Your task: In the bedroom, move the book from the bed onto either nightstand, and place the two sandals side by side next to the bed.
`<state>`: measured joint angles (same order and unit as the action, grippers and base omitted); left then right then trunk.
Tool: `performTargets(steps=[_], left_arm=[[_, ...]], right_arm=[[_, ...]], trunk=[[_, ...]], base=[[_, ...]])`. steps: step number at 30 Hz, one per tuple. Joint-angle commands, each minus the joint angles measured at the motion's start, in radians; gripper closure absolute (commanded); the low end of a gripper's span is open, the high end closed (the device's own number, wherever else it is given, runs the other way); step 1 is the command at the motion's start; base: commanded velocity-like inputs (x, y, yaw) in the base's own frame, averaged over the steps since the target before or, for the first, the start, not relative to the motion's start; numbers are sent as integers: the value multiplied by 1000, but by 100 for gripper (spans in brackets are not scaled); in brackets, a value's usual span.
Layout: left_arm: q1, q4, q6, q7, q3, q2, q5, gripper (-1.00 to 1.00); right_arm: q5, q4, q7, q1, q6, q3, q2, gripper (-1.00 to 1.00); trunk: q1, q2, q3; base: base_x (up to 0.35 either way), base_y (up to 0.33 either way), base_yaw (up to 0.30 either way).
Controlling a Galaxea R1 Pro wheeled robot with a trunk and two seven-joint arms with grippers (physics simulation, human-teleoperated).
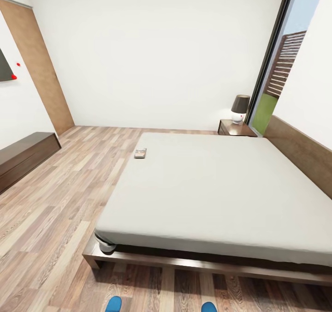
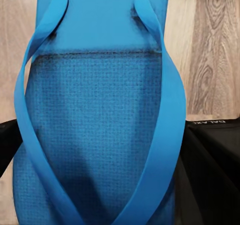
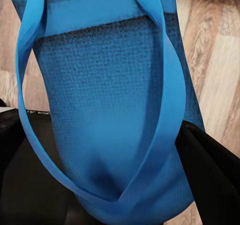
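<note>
1. Step in hand: both sandals appear carried, one per arm, for placing side by side on the floor [image 1: 55, 219] next to the bed [image 1: 212, 196].
2. Left sandal [image 2: 95, 125]: in the left wrist view the sole runs straight out from the camera, strap side up, with dark finger parts [image 2: 215, 160] flanking it. The jaws look closed on the sandal, though the contact itself lies outside the picture.
3. Right sandal [image 3: 110, 115]: in the right wrist view it sits likewise between dark finger parts [image 3: 210, 165], slightly skewed. The jaws look closed on it too.
4. In the head view two blue tips [image 1: 113, 304] [image 1: 209, 307] show at the lower edge, well apart, before the near side of the bed frame.
5. To place well: lower each sandal flat, sole down, toes pointing the same way, and bring the two close and parallel before release. Correct the skew of the right one first. Keep both off the frame.
6. The book [image 1: 140, 153] lies on the mattress near the far left edge. The nightstand [image 1: 234, 128] with its lamp [image 1: 240, 109] stands beside the head of the bed, far right; that move is not yet done.
7. Hard to make out: the height of the sandals above the floor; the fingertips and grip points; the book's cover, too small to read. A long low cabinet [image 1: 23, 157] is cut off at the left.
</note>
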<state>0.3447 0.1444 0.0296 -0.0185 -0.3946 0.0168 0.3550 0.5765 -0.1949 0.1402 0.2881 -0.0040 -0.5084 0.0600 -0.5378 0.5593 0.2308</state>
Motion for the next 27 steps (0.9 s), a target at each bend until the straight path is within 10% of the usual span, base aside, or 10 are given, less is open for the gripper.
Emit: performTargets(steps=[1,27], left_arm=[[0,1,3,-3,-7,2,15,100],[0,0,-21,-9,-8,5,33,100]], right_arm=[[8,-2,6,0,0,-9,1,100],[9,-3,6,0,-1,-9,2,100]], trunk=[[-4,9,5],[-104,191,86]], base=[[0,0,0],[0,0,0]])
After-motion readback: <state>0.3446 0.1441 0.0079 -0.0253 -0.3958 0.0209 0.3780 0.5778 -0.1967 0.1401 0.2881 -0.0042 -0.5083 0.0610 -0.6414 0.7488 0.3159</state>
